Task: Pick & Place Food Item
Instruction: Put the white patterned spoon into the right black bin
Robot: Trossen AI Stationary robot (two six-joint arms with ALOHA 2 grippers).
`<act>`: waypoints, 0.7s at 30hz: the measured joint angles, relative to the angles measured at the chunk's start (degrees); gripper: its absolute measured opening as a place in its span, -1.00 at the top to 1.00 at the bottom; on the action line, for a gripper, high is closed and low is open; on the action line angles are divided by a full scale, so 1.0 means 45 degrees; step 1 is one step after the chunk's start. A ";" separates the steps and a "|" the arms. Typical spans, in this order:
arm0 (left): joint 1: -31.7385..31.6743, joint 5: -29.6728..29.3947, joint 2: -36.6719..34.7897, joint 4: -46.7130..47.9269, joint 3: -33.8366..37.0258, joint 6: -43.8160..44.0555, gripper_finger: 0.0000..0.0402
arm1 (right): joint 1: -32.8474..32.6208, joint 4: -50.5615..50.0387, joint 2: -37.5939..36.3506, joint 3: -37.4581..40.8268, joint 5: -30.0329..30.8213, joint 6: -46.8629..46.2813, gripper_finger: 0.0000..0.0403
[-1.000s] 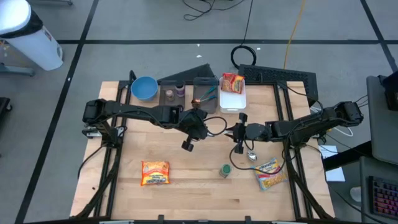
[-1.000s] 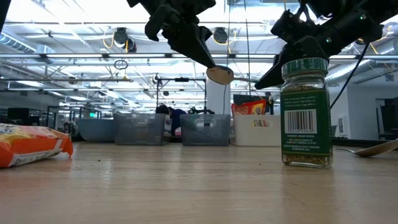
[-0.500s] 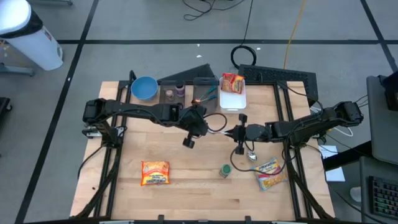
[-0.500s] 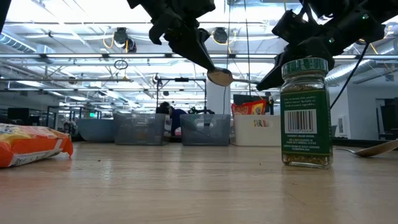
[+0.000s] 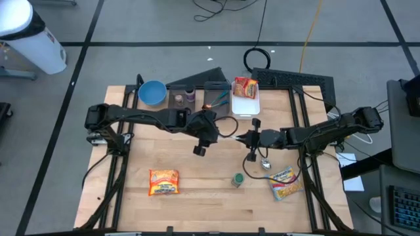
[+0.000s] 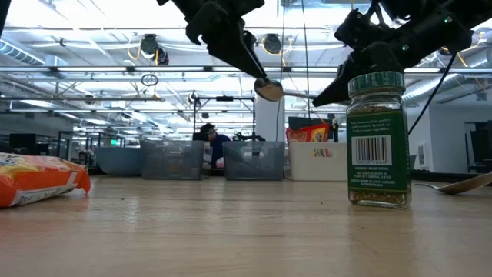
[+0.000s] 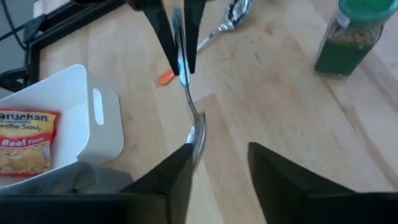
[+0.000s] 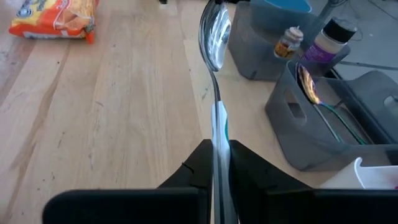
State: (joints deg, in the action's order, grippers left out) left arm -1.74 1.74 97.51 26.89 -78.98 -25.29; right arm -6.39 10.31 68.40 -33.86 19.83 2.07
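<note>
Above the middle of the wooden table (image 5: 131, 203), the handover looks nearly done, placing not yet begun. Left gripper (image 7: 219, 163) has its fingers parted, one fingertip touching the bowl of the shiny metal spoon (image 8: 214, 37); right gripper (image 8: 216, 163) is pinched on the handle. Its long axis runs level across the table, bowl toward the left arm. A second spoon (image 5: 265, 164) lies near the right edge, beside the green-capped spice jar (image 6: 377, 138).

Three noodle packets (image 5: 163, 181), two spoons (image 5: 266, 164), three jars (image 5: 237, 179).
</note>
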 joint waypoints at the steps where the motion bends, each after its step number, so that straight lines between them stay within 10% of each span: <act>1: 0.0000 -0.0012 -0.0065 -0.0014 0.0000 0.0092 0.11 | 0.0000 0.0074 -0.0005 -0.0005 0.0015 0.0008 0.89; 13: -0.0334 -0.0586 -0.2775 0.0815 0.0000 0.0850 -0.22 | 0.0578 0.0745 -0.0010 -0.0010 -0.0046 0.0176 0.89; 21: -0.1548 0.2008 -0.4963 -0.0278 0.1967 0.1958 -0.22 | 0.1935 0.1826 -0.0010 -0.0191 -0.0076 0.0488 0.89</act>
State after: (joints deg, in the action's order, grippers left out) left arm -8.71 10.77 75.18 25.64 -70.13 -16.47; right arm 2.32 18.53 68.36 -34.72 19.48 4.26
